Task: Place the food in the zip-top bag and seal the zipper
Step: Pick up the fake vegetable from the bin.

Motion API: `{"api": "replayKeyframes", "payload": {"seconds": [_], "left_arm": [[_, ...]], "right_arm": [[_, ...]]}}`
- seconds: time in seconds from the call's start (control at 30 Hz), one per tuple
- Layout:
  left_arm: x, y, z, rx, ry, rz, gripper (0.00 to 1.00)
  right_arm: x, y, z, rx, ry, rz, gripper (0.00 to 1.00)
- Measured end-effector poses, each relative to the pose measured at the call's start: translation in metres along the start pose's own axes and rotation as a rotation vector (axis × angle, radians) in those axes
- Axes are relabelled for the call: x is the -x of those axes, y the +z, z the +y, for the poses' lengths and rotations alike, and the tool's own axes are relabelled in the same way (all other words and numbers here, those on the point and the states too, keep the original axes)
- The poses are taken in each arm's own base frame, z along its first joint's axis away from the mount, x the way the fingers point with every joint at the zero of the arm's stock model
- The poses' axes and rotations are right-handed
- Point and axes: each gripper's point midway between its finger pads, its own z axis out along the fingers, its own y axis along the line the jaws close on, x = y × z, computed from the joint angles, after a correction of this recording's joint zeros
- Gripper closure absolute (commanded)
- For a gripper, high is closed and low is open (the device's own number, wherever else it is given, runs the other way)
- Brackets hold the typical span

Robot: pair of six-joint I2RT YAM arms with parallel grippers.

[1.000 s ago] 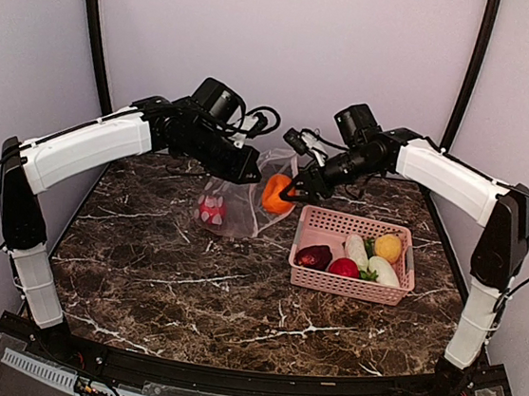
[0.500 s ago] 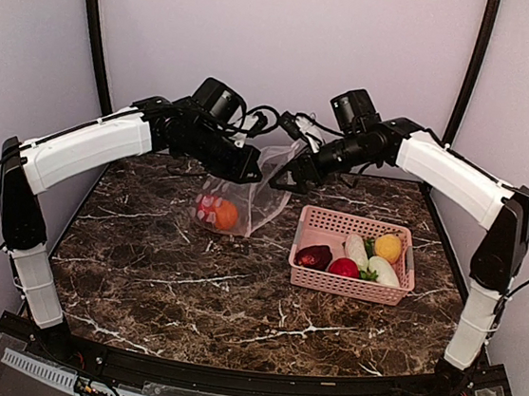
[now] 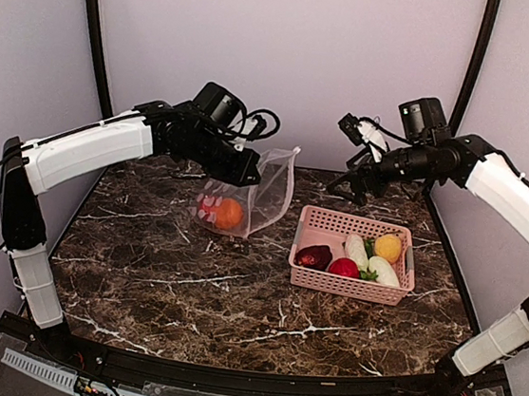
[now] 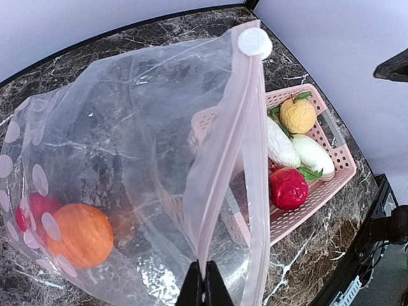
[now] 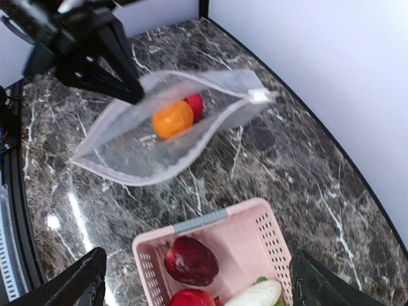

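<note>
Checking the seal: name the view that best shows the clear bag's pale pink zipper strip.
Left wrist: the pale pink zipper strip runs nearly full length, close up, unsealed. Right wrist shows it smaller and gaping; the top view shows only a raised edge.

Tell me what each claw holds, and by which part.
Left claw pinches the zip-top bag by its zipper strip. Right claw is open, holding nothing.

Left gripper pinches the zip-top bag left of the basket; right gripper (jaws wide) hovers above it.
</note>
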Motion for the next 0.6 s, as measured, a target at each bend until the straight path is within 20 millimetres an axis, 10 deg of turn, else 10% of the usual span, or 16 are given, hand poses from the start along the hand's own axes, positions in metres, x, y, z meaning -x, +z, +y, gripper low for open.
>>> {"api": "replayKeyframes", "payload": {"seconds": [0.23, 0.6], "left_arm": [[-0.022, 0.010, 0.010, 0.019, -0.004, 0.036, 0.99], [-0.027, 0.009, 0.011, 0.013, 0.002, 0.015, 0.99]], "right_arm": [[-0.113, 0.015, -0.032, -0.111, 0.103, 0.294, 0.20], [-0.192, 0.033, -0.064, -0.158, 0.300, 0.548, 0.34]]}}
